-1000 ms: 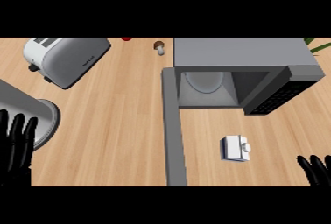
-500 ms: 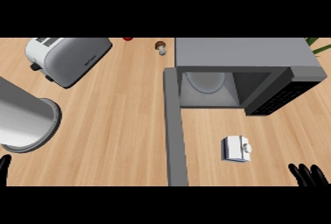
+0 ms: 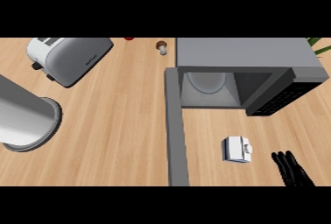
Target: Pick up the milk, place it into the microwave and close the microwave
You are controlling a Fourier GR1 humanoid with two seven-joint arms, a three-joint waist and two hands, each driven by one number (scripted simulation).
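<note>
One hand in view: the right hand [image 3: 292, 169], black, at the lower right of the head view, coming up from the bottom edge.
Right hand pose: fingers [image 3: 285, 160] straight and set close side by side, tips pointing up the view and slightly left; nothing is between them and they curl round nothing.
Right hand and milk: the fingertips lie just to the right of the milk and a little lower, near it but apart from it.
Left hand: does not show anywhere.
Milk: the milk [image 3: 237, 149], a small white carton, stands on the wooden counter [image 3: 116, 113] below the microwave's opening, to the right of the open door's edge.
Microwave: the microwave [image 3: 249, 57], grey, sits at the upper right; its cavity is open toward the viewer, with a pale round plate [image 3: 207, 82] visible inside.
Microwave door: the door [image 3: 176, 127] is swung wide and shows edge-on as a long grey strip running down the view from the cavity's left corner to the bottom edge.
Control panel: the dark panel [image 3: 282, 97] slants along the cavity's right side.
Toaster: a white and grey toaster [image 3: 68, 59] lies at the upper left, tilted in the view.
Metal pot: a large grey cylindrical pot [image 3: 22, 120] fills the left edge.
Small items: a small brown-capped mushroom [image 3: 161, 47] stands by the microwave's upper left corner; a red thing [image 3: 128, 38] shows at the top edge.
</note>
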